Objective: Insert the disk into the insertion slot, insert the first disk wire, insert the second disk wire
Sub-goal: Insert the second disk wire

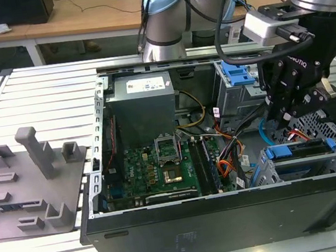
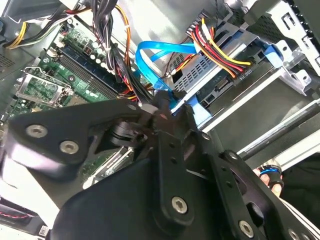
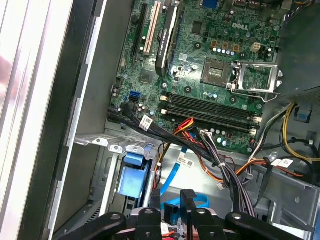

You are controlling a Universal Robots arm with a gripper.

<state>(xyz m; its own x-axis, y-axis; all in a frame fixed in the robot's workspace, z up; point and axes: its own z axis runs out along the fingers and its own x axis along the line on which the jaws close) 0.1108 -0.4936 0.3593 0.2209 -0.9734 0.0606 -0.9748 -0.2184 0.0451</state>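
Observation:
The disk (image 1: 301, 150), in its blue carrier, lies inside the insertion slot (image 1: 321, 122), a grey perforated cage at the exterior view's right. In the second wrist view a red, yellow and black wire (image 2: 220, 50) ends in a black plug seated in the disk's (image 2: 202, 75) rear edge. My gripper (image 1: 280, 124) hangs just behind the disk. Its black fingers (image 2: 167, 125) are closing on the connector of a blue flat wire (image 2: 150, 52), which loops up beside the disk. In the first wrist view the gripper (image 3: 171, 207) has that blue connector (image 3: 171, 214) between its open tips.
The open computer case (image 1: 231, 217) holds a motherboard (image 1: 155, 165), a grey power supply (image 1: 140, 105) and a second cage with a blue latch (image 1: 237, 77). Bundled cables (image 3: 220, 160) run close to my fingers. A grey fixture plate (image 1: 26, 183) lies on the slatted table (image 1: 39, 100).

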